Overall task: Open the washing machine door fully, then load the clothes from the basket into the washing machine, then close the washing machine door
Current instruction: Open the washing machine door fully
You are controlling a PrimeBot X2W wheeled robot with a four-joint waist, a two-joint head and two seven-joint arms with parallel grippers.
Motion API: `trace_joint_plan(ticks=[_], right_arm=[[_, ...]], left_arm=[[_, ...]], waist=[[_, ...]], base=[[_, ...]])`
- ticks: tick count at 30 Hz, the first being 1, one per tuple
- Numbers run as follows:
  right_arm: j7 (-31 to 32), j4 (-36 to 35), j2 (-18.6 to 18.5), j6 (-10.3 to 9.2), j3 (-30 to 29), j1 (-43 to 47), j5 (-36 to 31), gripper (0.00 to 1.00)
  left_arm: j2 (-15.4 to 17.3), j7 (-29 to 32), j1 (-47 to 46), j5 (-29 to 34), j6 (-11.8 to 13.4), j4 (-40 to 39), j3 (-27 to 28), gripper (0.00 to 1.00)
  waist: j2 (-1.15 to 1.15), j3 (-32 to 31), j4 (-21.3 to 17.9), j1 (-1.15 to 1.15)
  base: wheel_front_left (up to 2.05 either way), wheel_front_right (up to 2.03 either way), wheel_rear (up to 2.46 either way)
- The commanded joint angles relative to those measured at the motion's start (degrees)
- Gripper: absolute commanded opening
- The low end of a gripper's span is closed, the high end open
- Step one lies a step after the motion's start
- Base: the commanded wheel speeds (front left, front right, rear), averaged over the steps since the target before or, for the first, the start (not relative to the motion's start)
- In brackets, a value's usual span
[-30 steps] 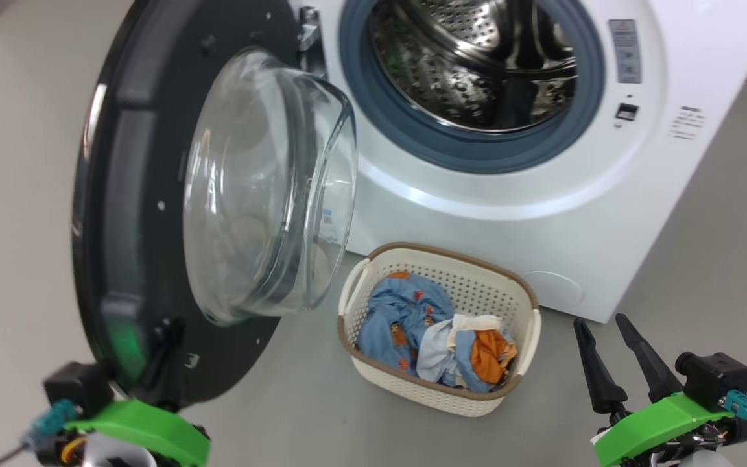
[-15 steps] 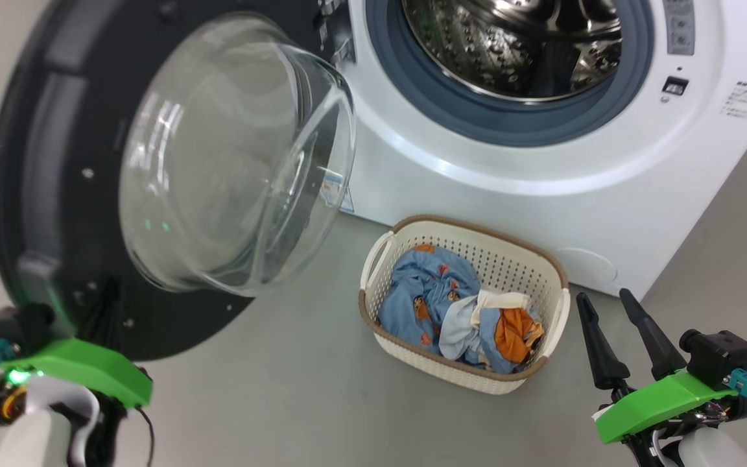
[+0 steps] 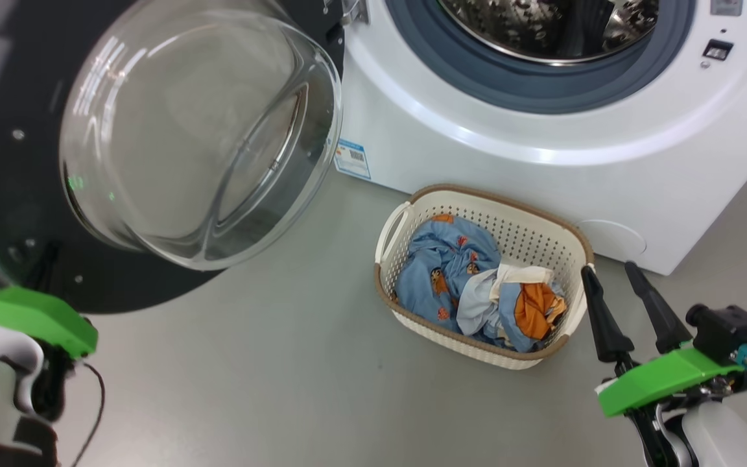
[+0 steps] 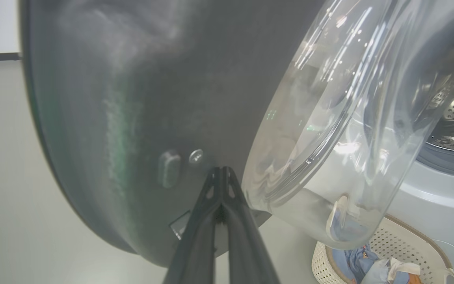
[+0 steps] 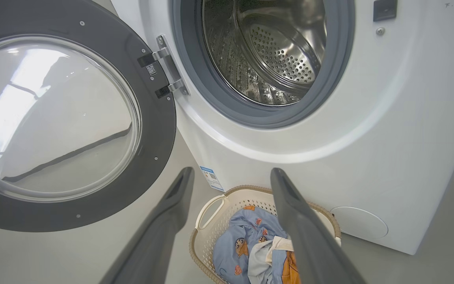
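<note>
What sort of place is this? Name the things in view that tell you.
Probably a laundry area. A white front-loading washing machine stands on a grey floor, its round door swung open, and a basket of clothes sits before it.

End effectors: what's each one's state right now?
Left end effector: closed, holding nothing, tips near the washing machine door.
Right end effector: open, empty, beside the basket.
</note>
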Motion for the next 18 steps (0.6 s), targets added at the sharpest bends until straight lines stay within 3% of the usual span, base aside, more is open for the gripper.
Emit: trace_joint_plan(ticks=[1, 18], right_arm=[[-0.5, -1.2, -0.3, 0.32, 1.5, -2.3, -0.8, 1.00], [-0.5, -0.4, 0.8, 0.32, 2.0, -3.1, -0.3, 1.00]], left_arm=[[4.4, -0.8, -4.3, 0.5, 0.3, 0.9, 2.2, 0.00], [6.3, -3.0, -12.9, 2.3, -0.5, 13.0, 0.0, 0.00]], waist=[[0.00, 1.2, 0.4, 0.00], [0.00, 1.1, -0.8, 0.00]], base=[[0.00, 0.00, 0.00], [0.00, 0.00, 0.00]])
